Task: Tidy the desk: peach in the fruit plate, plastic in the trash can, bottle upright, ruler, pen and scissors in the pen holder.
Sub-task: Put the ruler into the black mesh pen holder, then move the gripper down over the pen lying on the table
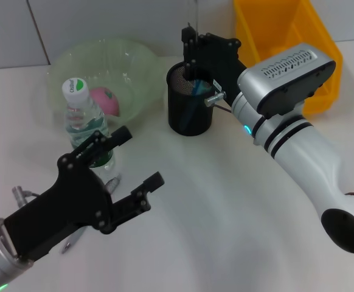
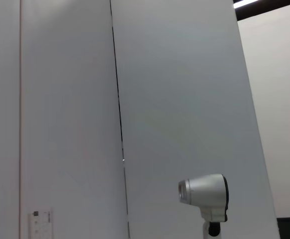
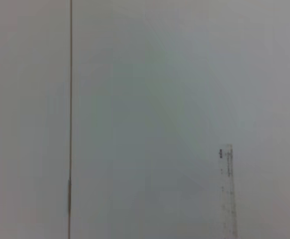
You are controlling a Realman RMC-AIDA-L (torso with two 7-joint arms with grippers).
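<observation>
My right gripper (image 1: 191, 45) hovers over the black mesh pen holder (image 1: 189, 115), shut on a clear ruler (image 1: 195, 11) that stands upright; the ruler (image 3: 227, 194) also shows in the right wrist view. Something blue, the scissors (image 1: 199, 88), sticks up inside the holder. The bottle (image 1: 84, 121) stands upright at the left. Behind it the pink peach (image 1: 108, 100) lies in the pale green fruit plate (image 1: 134, 61). My left gripper (image 1: 140, 158) is open, just in front of the bottle. Grey bits, apparently the pen (image 1: 112, 182), peek out beneath it. The plastic is out of view.
A yellow bin (image 1: 250, 24) stands at the back right, behind my right arm. The white desk stretches in front of the pen holder. The left wrist view shows only wall panels and a mounted grey camera (image 2: 205, 191).
</observation>
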